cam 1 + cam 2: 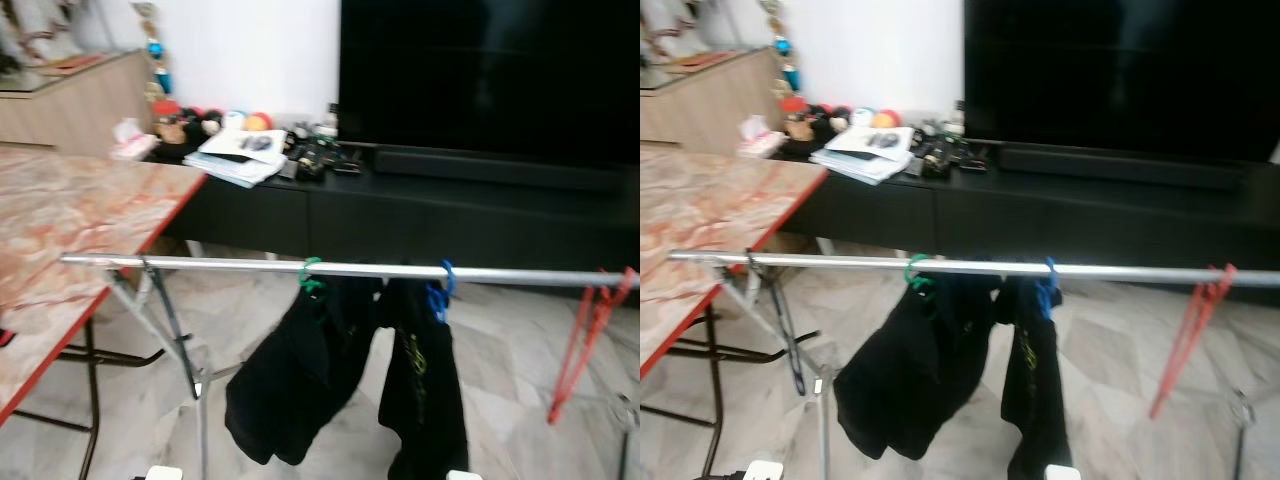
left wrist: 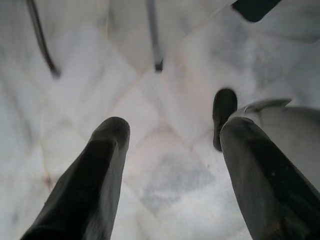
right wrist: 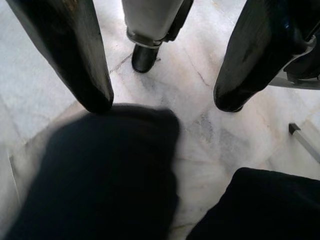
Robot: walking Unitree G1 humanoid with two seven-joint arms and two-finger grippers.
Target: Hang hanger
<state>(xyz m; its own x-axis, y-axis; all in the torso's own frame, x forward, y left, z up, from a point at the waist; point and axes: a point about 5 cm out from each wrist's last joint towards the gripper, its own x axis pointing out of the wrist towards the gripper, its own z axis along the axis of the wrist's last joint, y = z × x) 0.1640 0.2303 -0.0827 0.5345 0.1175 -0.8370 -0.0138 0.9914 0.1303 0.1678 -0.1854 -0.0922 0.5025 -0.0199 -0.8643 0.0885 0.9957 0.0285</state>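
Observation:
A silver rail [image 1: 220, 265] of a drying rack runs across in front of me. On it hang a green hanger [image 1: 311, 277] and a blue hanger [image 1: 441, 285], each carrying a black garment [image 1: 300, 380]. An empty red hanger [image 1: 585, 335] hangs tilted near the rail's right end. My left gripper [image 2: 172, 130] is open above the marble floor, with nothing between its fingers [image 2: 107, 150]. My right gripper [image 3: 162, 102] is also open, holding nothing; black cloth [image 3: 105, 175] lies blurred beyond its fingers [image 3: 80, 60].
A marble-patterned table with a red edge [image 1: 60, 230] stands at the left, close to the rack's folding legs [image 1: 170, 330]. Behind the rail are a low black cabinet [image 1: 420, 215] with books and clutter [image 1: 240, 155], and a large dark screen [image 1: 480, 70].

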